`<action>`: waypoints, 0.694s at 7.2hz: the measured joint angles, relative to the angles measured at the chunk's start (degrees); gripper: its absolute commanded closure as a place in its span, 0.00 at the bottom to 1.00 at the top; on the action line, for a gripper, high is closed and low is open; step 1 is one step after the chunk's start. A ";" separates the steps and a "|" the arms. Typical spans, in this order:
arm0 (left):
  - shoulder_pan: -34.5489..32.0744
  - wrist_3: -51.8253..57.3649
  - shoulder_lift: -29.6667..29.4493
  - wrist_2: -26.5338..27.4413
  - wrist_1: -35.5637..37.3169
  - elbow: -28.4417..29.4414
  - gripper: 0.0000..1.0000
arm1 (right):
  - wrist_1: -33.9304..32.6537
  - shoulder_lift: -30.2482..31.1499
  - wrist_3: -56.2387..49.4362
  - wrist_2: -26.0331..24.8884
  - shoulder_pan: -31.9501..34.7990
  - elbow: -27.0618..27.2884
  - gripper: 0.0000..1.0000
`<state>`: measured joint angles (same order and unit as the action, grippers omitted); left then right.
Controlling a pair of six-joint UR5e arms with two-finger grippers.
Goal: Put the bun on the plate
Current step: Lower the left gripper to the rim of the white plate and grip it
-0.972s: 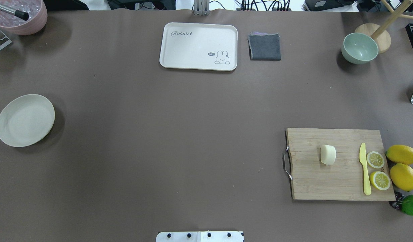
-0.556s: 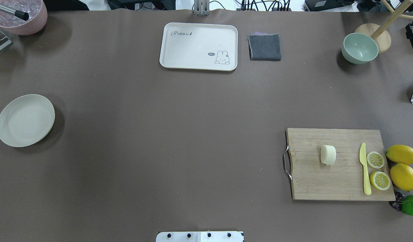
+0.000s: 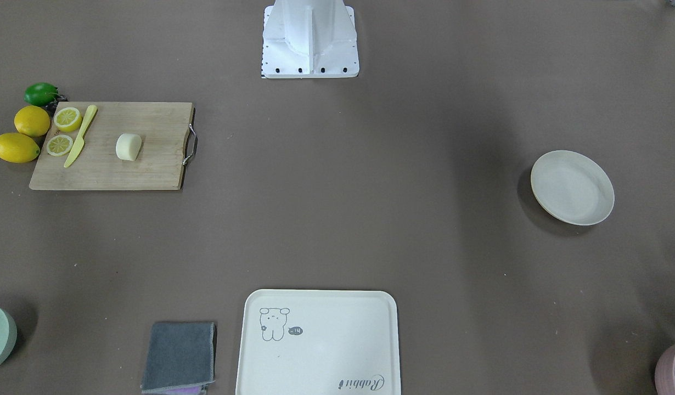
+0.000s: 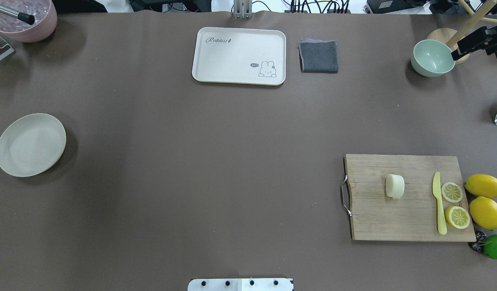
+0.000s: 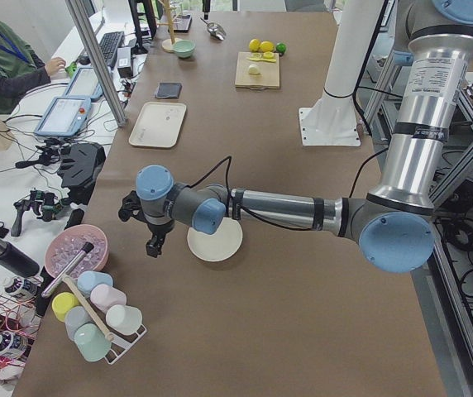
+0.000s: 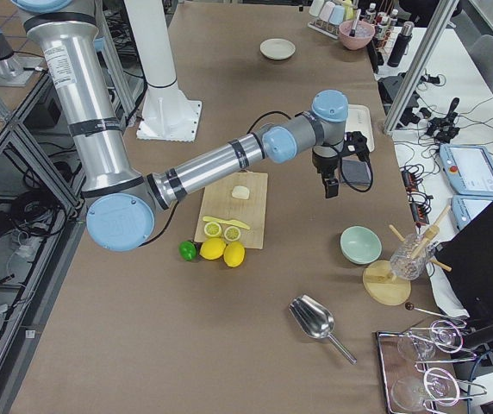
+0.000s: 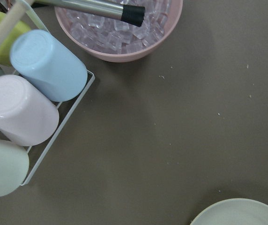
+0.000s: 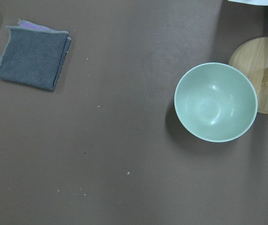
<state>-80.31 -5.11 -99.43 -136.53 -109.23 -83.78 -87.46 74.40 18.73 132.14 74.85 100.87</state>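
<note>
Bun lies on a board, well apart from the plate. Left gripper and right gripper hang over the table; how open they are cannot be told.

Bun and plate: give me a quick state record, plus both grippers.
bun: on cutting board, ungripped
plate: empty, at table's opposite end
left gripper: above table beside plate; open or shut unclear
right gripper: by green bowl, away from bun; open or shut unclear
task: bun not yet on plate
</note>
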 measured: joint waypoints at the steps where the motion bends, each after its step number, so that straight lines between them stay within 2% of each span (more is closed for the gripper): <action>1: 1.89 -0.18 0.72 -0.03 -1.64 0.41 0.02 | 0.00 -0.44 0.01 -0.01 -0.58 0.10 0.00; 4: 4.96 0.21 2.11 -0.03 -2.84 2.30 0.03 | 0.01 -1.80 0.07 -0.12 -1.27 0.13 0.00; 5: 6.83 0.25 2.18 -0.04 -3.03 2.75 0.09 | 0.01 -2.08 0.06 -0.21 -1.33 0.12 0.00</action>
<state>-73.48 -4.86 -97.25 -136.57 -112.26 -81.03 -87.45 72.32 18.79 131.94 73.52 100.99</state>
